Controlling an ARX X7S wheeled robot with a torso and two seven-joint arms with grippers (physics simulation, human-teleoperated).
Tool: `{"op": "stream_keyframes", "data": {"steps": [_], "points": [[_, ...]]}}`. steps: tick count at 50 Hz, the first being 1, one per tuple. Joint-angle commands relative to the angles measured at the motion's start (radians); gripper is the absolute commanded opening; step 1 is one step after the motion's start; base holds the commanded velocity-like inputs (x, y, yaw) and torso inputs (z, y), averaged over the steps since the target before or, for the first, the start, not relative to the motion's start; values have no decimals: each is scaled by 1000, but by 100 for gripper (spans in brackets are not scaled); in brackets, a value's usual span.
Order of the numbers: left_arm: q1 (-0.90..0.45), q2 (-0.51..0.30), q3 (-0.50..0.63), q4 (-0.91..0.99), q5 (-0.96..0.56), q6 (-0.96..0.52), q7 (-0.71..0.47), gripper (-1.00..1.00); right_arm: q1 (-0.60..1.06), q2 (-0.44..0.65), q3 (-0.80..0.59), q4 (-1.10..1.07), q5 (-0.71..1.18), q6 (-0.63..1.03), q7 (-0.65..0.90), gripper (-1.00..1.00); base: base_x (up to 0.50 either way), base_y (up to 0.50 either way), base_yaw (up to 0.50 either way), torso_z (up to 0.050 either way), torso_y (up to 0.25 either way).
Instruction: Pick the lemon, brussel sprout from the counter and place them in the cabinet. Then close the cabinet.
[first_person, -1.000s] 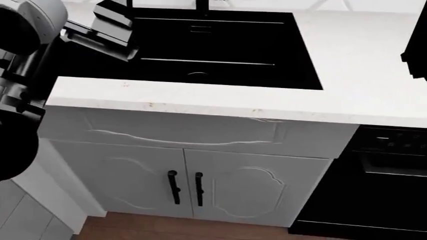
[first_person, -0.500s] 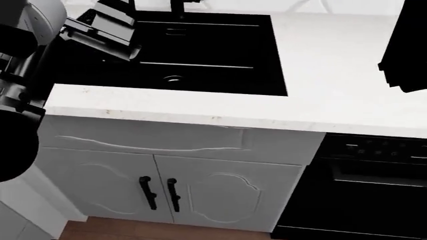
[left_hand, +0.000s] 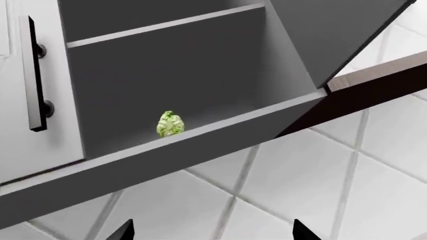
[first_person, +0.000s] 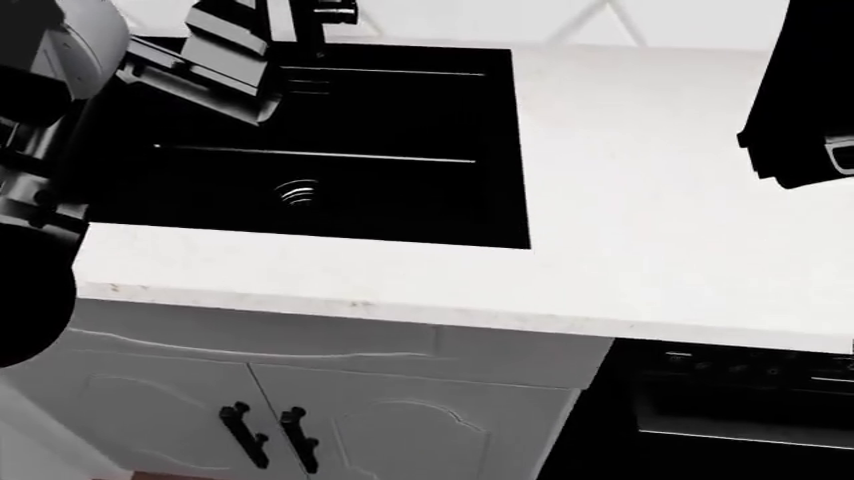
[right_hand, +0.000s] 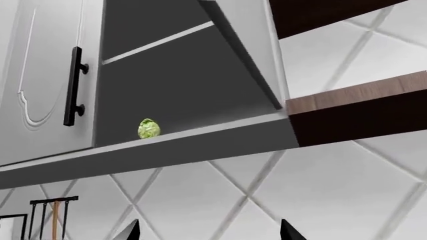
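The brussel sprout (left_hand: 169, 124) lies on the bottom shelf of the open wall cabinet (left_hand: 200, 135); it also shows in the right wrist view (right_hand: 148, 129). The lemon is out of view. The white marble-look counter (first_person: 641, 200) with its black sink (first_person: 334, 150) fills the head view. My left gripper (left_hand: 210, 232) is open and empty, below the cabinet, facing the tiled wall. My right gripper (right_hand: 208, 231) is open and empty too, also below the cabinet. In the head view the left arm (first_person: 200, 50) is over the sink and the right arm (first_person: 801, 100) is above the counter's right side.
The cabinet's left door with a black handle (left_hand: 33, 80) is shut; its right door (left_hand: 333, 30) stands open. A dark wooden shelf (right_hand: 360, 110) runs beside the cabinet. Base cabinet doors with black handles (first_person: 267, 435) and a black oven (first_person: 734, 410) are under the counter.
The head view has shifted: the sink and base cabinet doors slid left and down in the picture. The right arm shows larger at the right edge.
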Motion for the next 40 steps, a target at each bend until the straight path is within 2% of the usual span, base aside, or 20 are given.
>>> {"op": "stream_keyframes", "data": {"steps": [1,20,28,35,40], "points": [[3,-6,-4,4,2,6,1,100,5,13,2,1,-2,5,3,100,474,183,0,0,0],[-11,-2,-1,12,2,5,5,100,-1,31,44,-2,30,-9,18,100,433,202,0,0,0],[-3,-5,-3,15,3,13,6,100,-17,27,61,3,43,-21,20,100,9,1,0,0,0],[-1,-6,-3,20,3,14,6,100,-21,31,69,0,59,-25,18,100,0,0,-456,0,0],[-5,-9,-6,24,-5,10,2,100,-16,42,59,-6,55,-13,18,100,0,-8,0,0,0]]}}
